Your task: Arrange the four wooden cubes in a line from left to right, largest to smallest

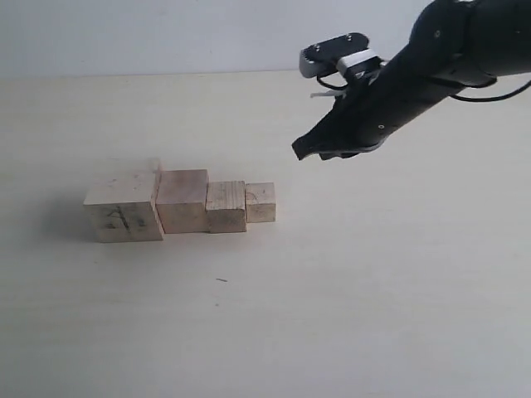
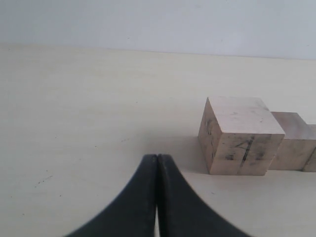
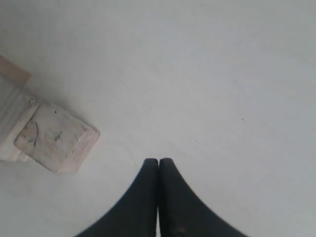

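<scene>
A tiny dark speck (image 1: 221,280) lies nearest, on the bare near stretch of the pale cream tabletop (image 1: 373,315). Beyond it, left of centre, the four pale, unfinished light-wood cubes (image 1: 197,199) stand in one row with their side faces touching. The largest cube (image 1: 123,211), with dark scribbled marks on its near face, is at the left end and sits slightly nearer than the rest. To its right come the second-largest cube (image 1: 182,206), the third cube (image 1: 226,206) and the smallest cube (image 1: 260,202) at the right end.

The black right gripper (image 1: 300,149) hangs in the air to the right of the row and farther back, apart from the smallest cube. Its jaws are clenched together on nothing. The black left gripper (image 2: 157,159) shows only in its own wrist view. Its jaws are pressed together and empty, well above the table near the largest cube without touching it.
</scene>
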